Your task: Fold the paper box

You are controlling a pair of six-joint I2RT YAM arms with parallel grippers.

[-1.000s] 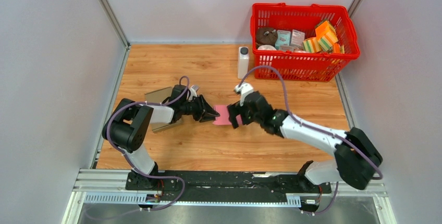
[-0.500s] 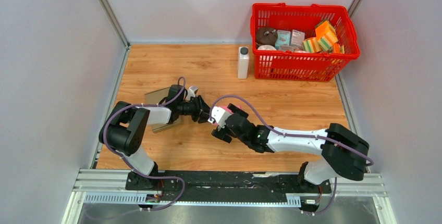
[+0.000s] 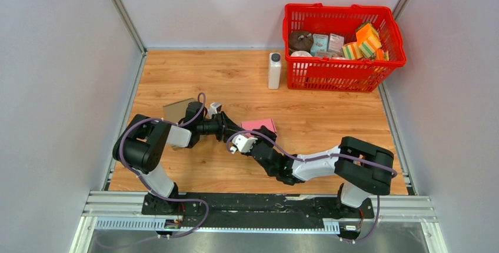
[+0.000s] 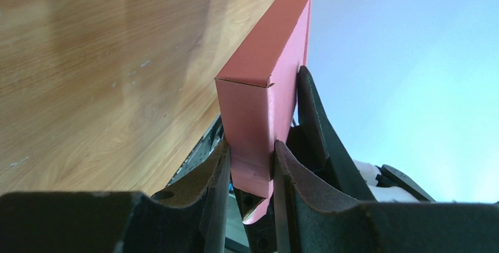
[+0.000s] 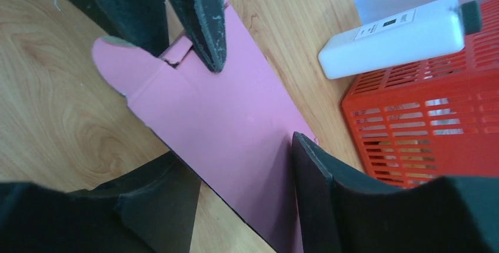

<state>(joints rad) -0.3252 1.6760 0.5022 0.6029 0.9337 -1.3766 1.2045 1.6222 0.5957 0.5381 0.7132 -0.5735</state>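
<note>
The pink paper box (image 3: 259,125) is held off the wooden table near its middle. My left gripper (image 3: 230,127) is shut on the box's left end. In the left wrist view the box (image 4: 265,76) stands edge-on, pinched between the fingers of that gripper (image 4: 250,167), with a small end flap hanging below. My right gripper (image 3: 252,136) reaches up from the near side. In the right wrist view its jaws (image 5: 235,150) are open and spread about the box's broad face (image 5: 235,117). One finger (image 5: 318,188) lies against that face and the other sits under its lower edge.
A red basket (image 3: 344,59) full of small items stands at the back right, with a white bottle (image 3: 274,70) just left of it; the right wrist view also shows the bottle (image 5: 394,38) and basket (image 5: 435,129). A brown cardboard piece (image 3: 179,109) lies by the left arm.
My right arm has swung left and folded low toward the near edge, turning its gripper, which is now closing on the box. The left gripper has kept its hold and shifted slightly.
</note>
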